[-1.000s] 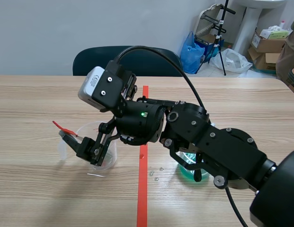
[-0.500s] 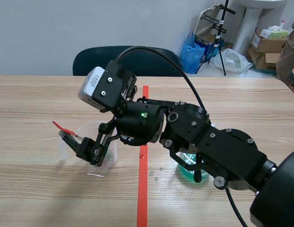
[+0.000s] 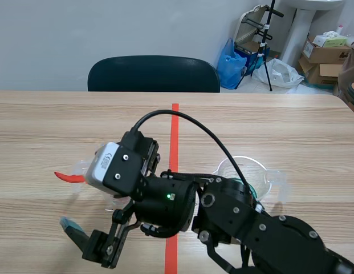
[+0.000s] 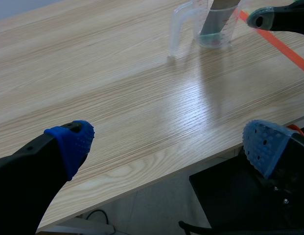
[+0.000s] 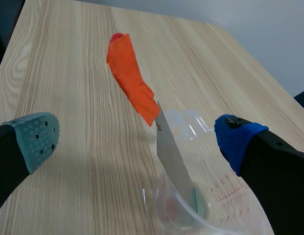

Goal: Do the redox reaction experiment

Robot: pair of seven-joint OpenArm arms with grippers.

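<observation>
A clear beaker [image 5: 191, 205] stands on the table just below my right gripper [image 5: 137, 142]. A metal strip [image 5: 171, 156] with an orange-red handle [image 5: 132, 85] leans in it. That gripper is open, its pads either side of the strip and clear of it. In the scene view the right gripper [image 3: 85, 240] hangs low at the near left, and the red handle [image 3: 67, 177] pokes out from the beaker [image 3: 80, 166] behind the wrist. My left gripper [image 4: 169, 147] is open over the table's near edge, with the same beaker [image 4: 205, 24] far ahead.
A second clear beaker [image 3: 240, 164] holding green liquid stands right of the red tape line [image 3: 175, 125]. A dark chair [image 3: 154, 73] is at the table's far side. The right arm's body covers much of the near table.
My right gripper has let go of the strip, leaving it in the beaker. The right arm has dropped and pulled back toward the near edge, uncovering the green beaker.
</observation>
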